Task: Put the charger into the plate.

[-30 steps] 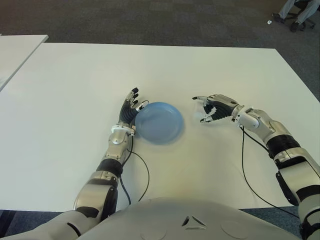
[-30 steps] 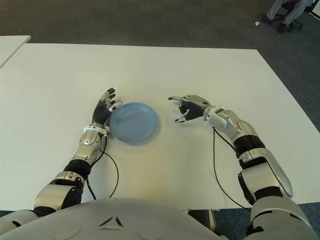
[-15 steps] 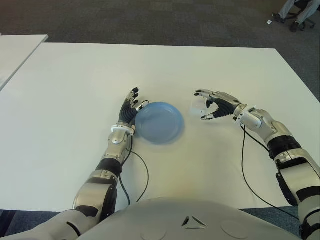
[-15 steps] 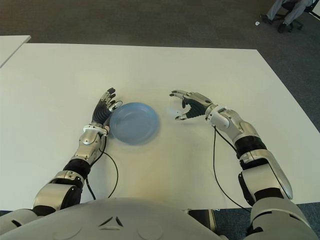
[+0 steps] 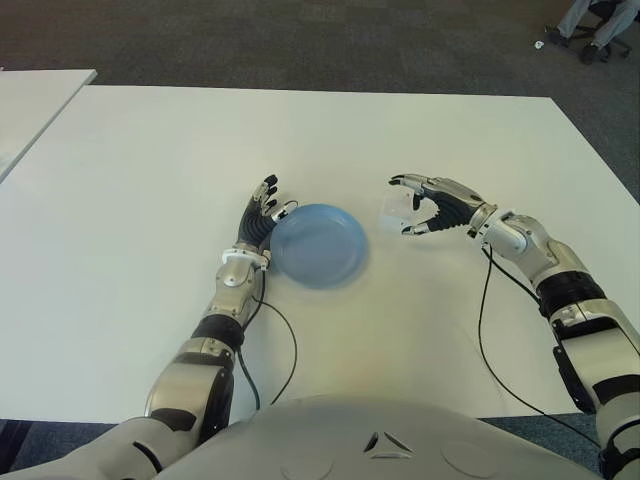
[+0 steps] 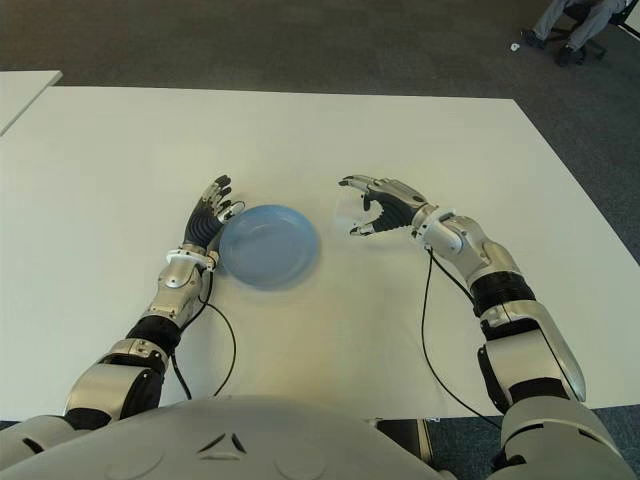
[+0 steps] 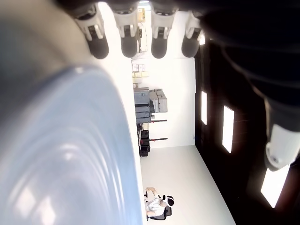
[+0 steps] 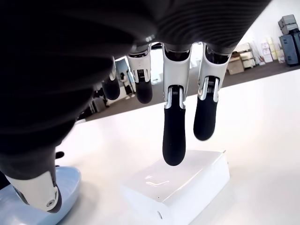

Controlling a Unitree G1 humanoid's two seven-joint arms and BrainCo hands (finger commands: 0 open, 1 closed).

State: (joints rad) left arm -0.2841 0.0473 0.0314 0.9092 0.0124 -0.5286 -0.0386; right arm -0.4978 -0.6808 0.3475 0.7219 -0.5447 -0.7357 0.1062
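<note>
R wrist view: charger (image 8: 180, 180) unlabelled, right robot hand (image 8: 154, 117) over it.

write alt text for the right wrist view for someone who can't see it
The right hand hovers with its fingers spread above a white charger lying on the white table, not gripping it. The blue plate's rim shows beside the thumb.

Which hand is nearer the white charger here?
Right. The right hand hovers open directly over the charger, fingers spread above it, not yet gripping. The left hand is on the far side of the blue plate, against its left rim.
</note>
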